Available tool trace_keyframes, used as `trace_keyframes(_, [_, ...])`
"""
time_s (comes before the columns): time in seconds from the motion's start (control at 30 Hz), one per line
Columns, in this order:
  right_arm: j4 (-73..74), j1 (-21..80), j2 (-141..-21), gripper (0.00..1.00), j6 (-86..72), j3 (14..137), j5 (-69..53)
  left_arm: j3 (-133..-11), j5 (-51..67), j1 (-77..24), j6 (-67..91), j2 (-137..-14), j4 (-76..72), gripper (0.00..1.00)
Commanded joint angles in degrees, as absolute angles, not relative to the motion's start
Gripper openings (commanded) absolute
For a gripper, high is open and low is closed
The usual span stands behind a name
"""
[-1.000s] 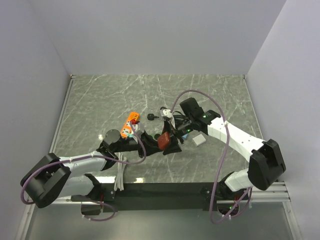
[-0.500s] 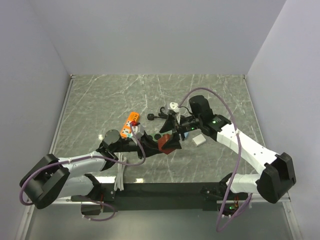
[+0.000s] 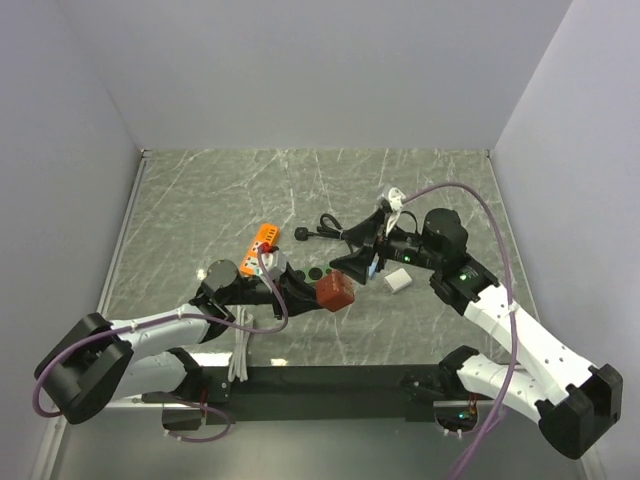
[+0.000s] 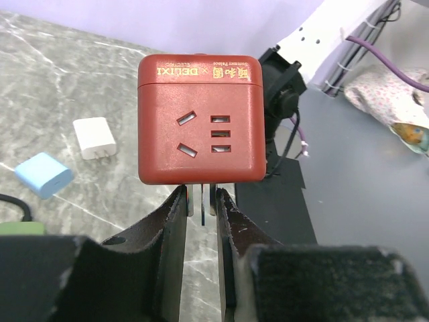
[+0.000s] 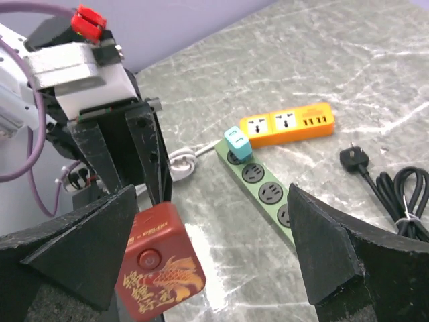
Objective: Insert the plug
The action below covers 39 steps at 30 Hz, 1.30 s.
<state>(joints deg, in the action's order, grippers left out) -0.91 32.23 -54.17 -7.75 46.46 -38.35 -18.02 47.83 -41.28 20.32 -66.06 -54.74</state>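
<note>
**Left arm.** Lies low along the table [image 3: 200, 200], reaching from the near-left corner toward the centre with the forearm nearly level. Left gripper [image 4: 201, 198] is clamped together on the metal prongs under the red cube [image 4: 199, 121]. The two fingers [image 4: 175, 215] stand almost parallel, with the prongs pinched between them.

**Red cube.** A socket-block plug held clear of the table at mid-table, socket face toward the left wrist camera. The top view shows it just near of centre, between the two grippers.

**Right arm.** Rises from the near-right base, elbow out to the right, with the forearm angled back toward the centre. Right gripper [image 3: 355, 252] points left at the cube with its jaws spread wide and nothing between them. It is near the cube but apart from it.

**Green strip** [image 5: 261, 188]. Flat on the table beyond the cube, with a blue adapter [image 5: 236, 144] seated in its end socket and its other sockets free.

**Orange strip** [image 5: 288, 123]. Flat, just behind the green strip.

**Black plug** [image 5: 353, 158]. Lies with its coiled cable to the right of the orange strip.

**White charger** [image 4: 94, 137] and **blue charger** [image 4: 43, 174]. Loose on the table, near each other under the right arm.
</note>
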Motion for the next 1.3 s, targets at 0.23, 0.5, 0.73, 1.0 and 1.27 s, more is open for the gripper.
trace_keyframes(0.23, [-2.7, 32.1, -53.1, 1.0, 1.9, 42.9, -60.3, -21.7, 54.0, -41.5, 19.8, -64.2, -53.5, 0.01])
trace_keyframes(0.5, [7.2, 32.1, -55.7, 1.0, 8.3, 44.7, -64.0, -21.8, 55.7, -41.5, 19.7, -63.1, -52.8, 0.01])
trace_keyframes(0.73, [5.8, 32.9, -53.5, 0.94, 6.3, 43.5, -64.2, -21.5, 55.8, -41.5, 19.8, -63.4, -53.8, 0.01])
trace_keyframes(1.0, [6.1, 36.0, -57.7, 0.7, 5.7, 44.6, -63.3, -20.6, 55.6, -41.5, 21.0, -63.1, -57.0, 0.01])
trace_keyframes(1.27, [3.7, 36.4, -55.7, 0.0, 1.2, 44.7, -57.9, -21.0, 52.6, -41.5, 20.6, -63.6, -55.1, 0.14])
